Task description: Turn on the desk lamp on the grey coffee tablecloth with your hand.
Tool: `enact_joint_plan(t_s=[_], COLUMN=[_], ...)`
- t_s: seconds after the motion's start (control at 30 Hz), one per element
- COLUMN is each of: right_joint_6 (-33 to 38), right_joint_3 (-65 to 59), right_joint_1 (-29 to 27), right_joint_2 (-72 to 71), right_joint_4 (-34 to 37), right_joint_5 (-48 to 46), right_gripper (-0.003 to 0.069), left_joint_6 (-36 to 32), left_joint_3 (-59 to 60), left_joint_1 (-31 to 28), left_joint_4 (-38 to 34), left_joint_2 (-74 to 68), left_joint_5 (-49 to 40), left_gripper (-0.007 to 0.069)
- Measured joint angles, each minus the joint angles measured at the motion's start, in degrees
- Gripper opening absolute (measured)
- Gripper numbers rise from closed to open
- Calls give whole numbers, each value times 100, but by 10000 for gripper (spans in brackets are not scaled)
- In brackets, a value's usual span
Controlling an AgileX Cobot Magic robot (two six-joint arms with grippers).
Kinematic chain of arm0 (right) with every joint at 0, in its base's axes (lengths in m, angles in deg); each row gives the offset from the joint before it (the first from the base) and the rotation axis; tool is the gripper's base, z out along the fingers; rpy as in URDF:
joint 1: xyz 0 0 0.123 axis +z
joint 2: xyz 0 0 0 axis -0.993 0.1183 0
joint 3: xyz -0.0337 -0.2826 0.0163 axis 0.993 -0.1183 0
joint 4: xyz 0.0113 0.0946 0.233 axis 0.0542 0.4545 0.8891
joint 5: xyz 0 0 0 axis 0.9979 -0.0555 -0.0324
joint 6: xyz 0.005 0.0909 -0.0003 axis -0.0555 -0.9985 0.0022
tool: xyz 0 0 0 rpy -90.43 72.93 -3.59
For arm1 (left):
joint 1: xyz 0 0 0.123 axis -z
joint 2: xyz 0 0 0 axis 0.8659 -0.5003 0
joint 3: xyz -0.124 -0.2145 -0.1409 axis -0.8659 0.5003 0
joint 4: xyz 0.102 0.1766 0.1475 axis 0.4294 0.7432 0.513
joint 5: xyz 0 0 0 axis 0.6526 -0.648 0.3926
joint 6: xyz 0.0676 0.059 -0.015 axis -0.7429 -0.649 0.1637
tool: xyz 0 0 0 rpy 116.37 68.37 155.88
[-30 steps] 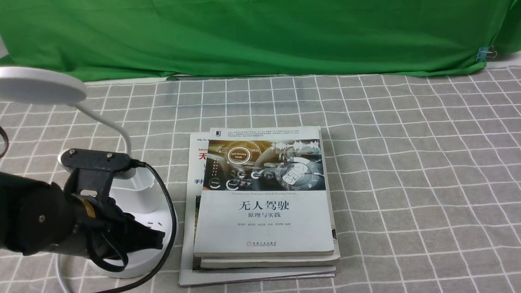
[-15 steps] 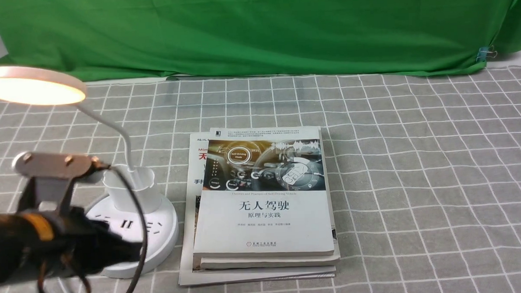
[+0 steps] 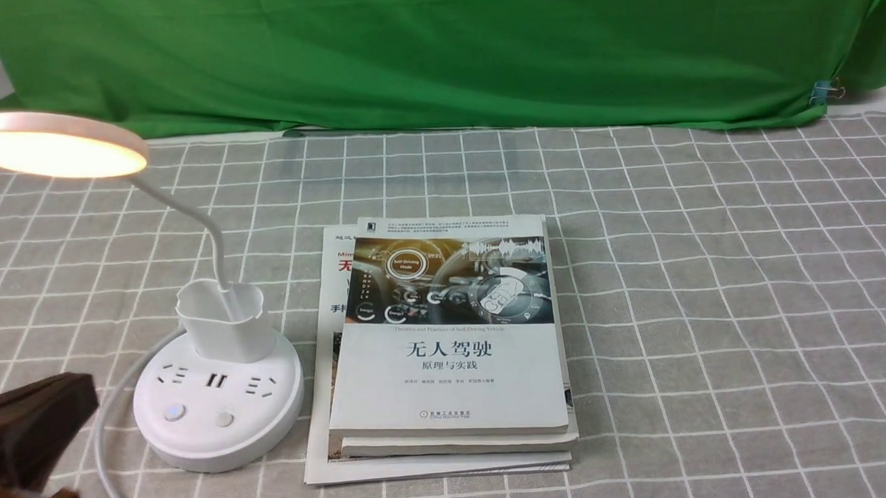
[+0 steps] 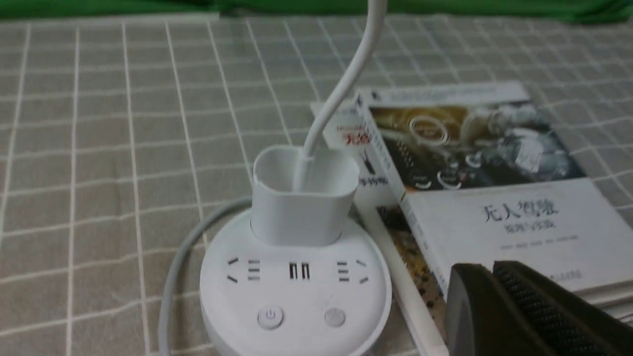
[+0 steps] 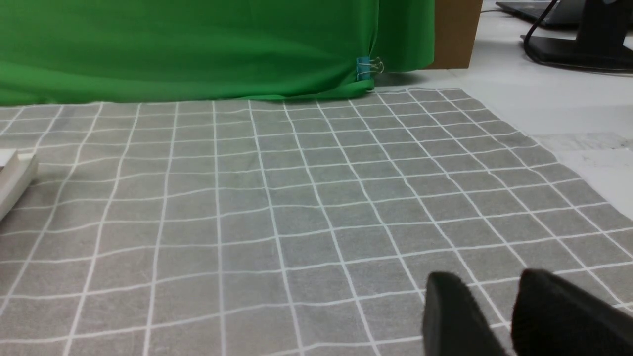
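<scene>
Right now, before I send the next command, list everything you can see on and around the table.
desk lamp: one, white, head lit, left part of the cloth
cord: one, white, runs from the lamp's base toward the near edge
books: stack of three, it seems, mostly white covers, centre, just right of the lamp
grey tablecloth: one, white grid, under it all
green backdrop: one, along the far edge
binder clip: one, blue, on the backdrop's right end
brown board or box: one, beyond the backdrop's right end
left gripper: black, shut, near the lamp's base
right gripper: black, slightly open, over bare cloth
</scene>
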Motion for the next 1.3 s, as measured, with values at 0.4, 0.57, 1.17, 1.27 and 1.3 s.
enact_joint_plan(t_s=[0.4, 0.57, 1.17, 1.27, 1.3], right_joint_6=[0, 0, 1, 1, 1], right_joint_3=[0, 0, 0, 0, 0], right_joint_1=[0, 0, 0, 0, 0], right_joint_2=[0, 0, 0, 0, 0], right_joint_4=[0, 0, 0, 0, 0], right_joint_5=[0, 0, 0, 0, 0], right_gripper=[245, 245, 245, 245, 245], left_joint_6=[-60, -60, -66, -77, -77], left_joint_3=[99, 99, 553, 1147, 1284], left_joint_1=[0, 0, -54, -322, -417], left_joint_4=[0, 0, 48, 234, 290], left_joint_2=[1169, 1169, 1274, 1704, 1800], left_joint_5=[-231, -231, 325, 612, 667], left_gripper=[19, 19, 19, 19, 19])
